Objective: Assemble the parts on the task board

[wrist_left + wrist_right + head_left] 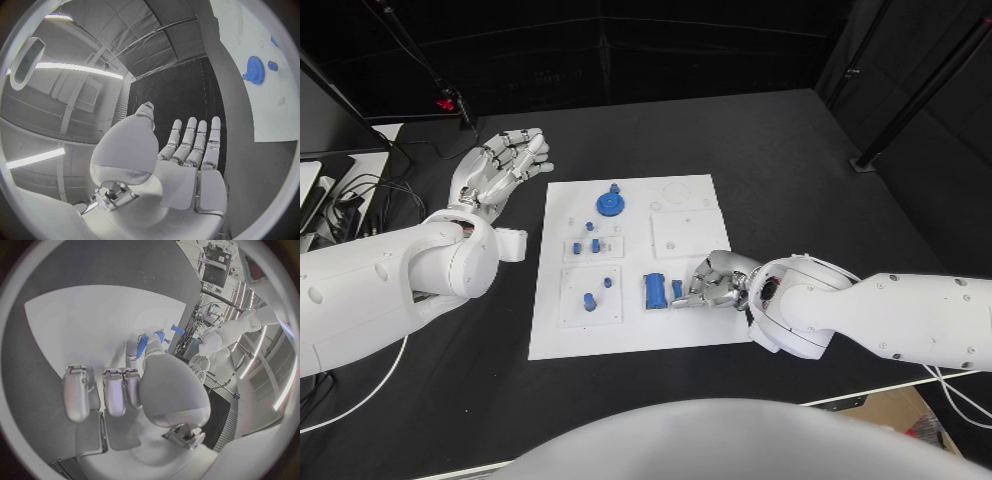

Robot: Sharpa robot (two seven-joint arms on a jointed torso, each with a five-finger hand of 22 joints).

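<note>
1. Board point(629, 325) sits mid-frame in the head view, a white plate on the black table point(790, 150), long side running top to bottom.
2. Left hand point(502, 165) hangs at the upper left, off the board's top-left corner, over bare table, touching nothing.
3. Its fingers are straight and lie side by side, thumb a little apart, palm empty; the left wrist view shows that hand point(181, 155) the same way, flat and holding nothing.
4. Right hand point(711, 280) is down at the board's right edge, a little below the middle of the frame, fingers curled toward the board.
5. A small blue piece point(678, 289) stands right at those fingertips; the right wrist view has a blue piece point(142, 344) touching a fingertip point(132, 347), but whether it is pinched I cannot tell.
6. In that wrist view the other fingers point(115, 390) are curled down over the white plate, bunched side by side.
7. Just left of the right hand lies a blue cylinder point(655, 290), lengthwise up and down the board.
8. Gear point(612, 203) sits near the board's top, left of centre, a small blue stub just above it; the left wrist view catches the gear point(254, 69) at the plate's edge.
9. Two short pegs point(593, 243) stand in a raised tile left of centre, a third just above it.
10. Two more blue bits point(594, 294) lie in the tile below that, lower left of the board.
</note>
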